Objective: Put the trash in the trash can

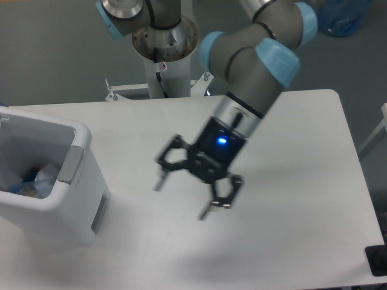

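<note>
The trash can (72,208) is a large white bin with a grey handle panel at the table's left edge. Inside it lies the trash: a crushed clear plastic bottle (37,180) with a coloured label, partly hidden by the bin's wall. I cannot make out a paper wad. My gripper (181,198) hangs open over the middle of the table, well right of the bin, with nothing between its fingers. It is slightly motion-blurred.
The white table (302,181) spreads to the right of the arm. The robot's base column (164,57) stands behind the table's far edge. A blue object (341,15) sits on the floor at the top right. A dark object (378,260) is at the lower right corner.
</note>
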